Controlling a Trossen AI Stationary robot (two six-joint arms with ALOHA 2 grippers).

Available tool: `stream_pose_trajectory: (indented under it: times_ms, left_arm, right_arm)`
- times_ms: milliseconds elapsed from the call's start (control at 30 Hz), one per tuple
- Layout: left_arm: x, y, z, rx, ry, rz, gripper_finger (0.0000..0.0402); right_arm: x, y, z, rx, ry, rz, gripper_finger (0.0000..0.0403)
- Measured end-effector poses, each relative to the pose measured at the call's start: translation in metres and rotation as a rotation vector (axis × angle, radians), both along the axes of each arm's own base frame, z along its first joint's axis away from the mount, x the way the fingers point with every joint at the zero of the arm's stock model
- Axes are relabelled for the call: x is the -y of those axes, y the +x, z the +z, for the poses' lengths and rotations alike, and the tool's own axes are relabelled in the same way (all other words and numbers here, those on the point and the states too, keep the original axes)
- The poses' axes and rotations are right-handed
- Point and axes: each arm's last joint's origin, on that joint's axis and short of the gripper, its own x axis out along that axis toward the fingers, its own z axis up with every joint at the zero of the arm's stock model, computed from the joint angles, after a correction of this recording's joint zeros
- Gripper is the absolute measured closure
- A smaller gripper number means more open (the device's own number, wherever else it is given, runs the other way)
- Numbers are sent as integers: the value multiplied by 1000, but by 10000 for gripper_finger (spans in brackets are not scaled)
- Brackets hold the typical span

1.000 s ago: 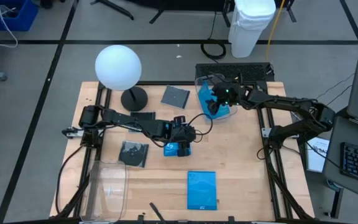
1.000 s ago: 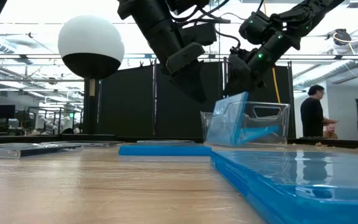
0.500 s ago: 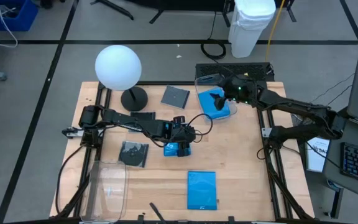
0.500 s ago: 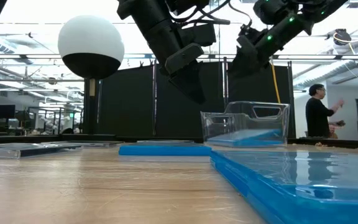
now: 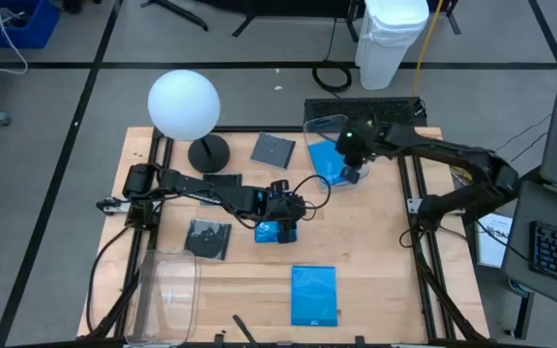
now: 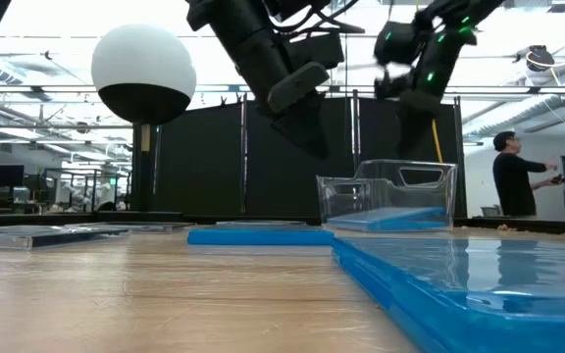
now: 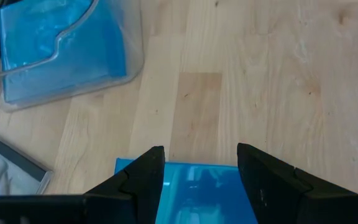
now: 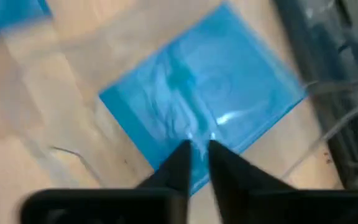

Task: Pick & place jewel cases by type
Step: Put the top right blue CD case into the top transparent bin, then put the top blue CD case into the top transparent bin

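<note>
1. Sorting was partway: a sec before, the R gripper point(image 5: 354, 162) hung with jaws wide over the clear bin point(image 6: 444, 176) and a blue case leaned on the bin wall. Now that blue case point(image 8: 204, 102) lay flat inside the bin, and the R jaws were nearly together, empty, lifted over it.
2. That meant one blue case looked sorted.
3. The L gripper point(image 5: 280, 224) had not moved. Its jaws stood apart, both above a 2nd blue case point(image 5: 277, 232) flat on the table point(image 5: 375, 251) near the middle. No squeeze showed yet.
4. A 3rd blue case point(image 5: 313, 295) lay by the front edge. Dark cases: one point(image 5: 274, 150) near the lamp point(image 5: 184, 104), one point(image 5: 209, 238) left of middle, one point(image 5: 211, 182) partly under the L arm.
5. Room: bare wood between the 2nd blue case and the bin, so prob an easy path. An empty bin point(image 5: 167, 290) sat at the front-left corner. The bin walls were the edges to clear.
</note>
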Motion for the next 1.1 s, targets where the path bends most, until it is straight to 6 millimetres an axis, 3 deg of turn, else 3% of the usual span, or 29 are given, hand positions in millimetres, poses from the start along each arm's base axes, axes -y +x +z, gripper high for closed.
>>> stream_pose_trajectory:
  times_ms: [167, 333, 400, 500, 667, 833, 967, 1100]
  left_arm:
    - [0, 0, 0, 3, 0, 0, 195]
    - [0, -1, -1, -10, 1, 0, 195]
    - [0, -1, -1, -13, 1, 0, 195]
    - [0, -1, -1, -20, 3, -1, 195]
    - [0, -1, -1, -18, 6, -6, 195]
    - [0, -1, -1, -11, 7, -7, 195]
    - [0, 0, 0, -3, 6, -7, 195]
    - [0, 0, 0, 1, -4, 7, 195]
  right_arm:
    - [16, 14, -52, -172, 48, -12, 400]
    - [24, 12, -112, -311, 307, -35, 402]
    - [26, 15, -127, -289, 373, -56, 403]
    - [26, 16, -133, -290, 412, -61, 403]
    - [22, 16, -113, -242, 319, -64, 403]
    - [12, 8, -70, -175, 168, -68, 403]
    - [4, 5, -30, 18, 76, -59, 403]
    - [-8, -3, -4, 125, 34, -26, 403]
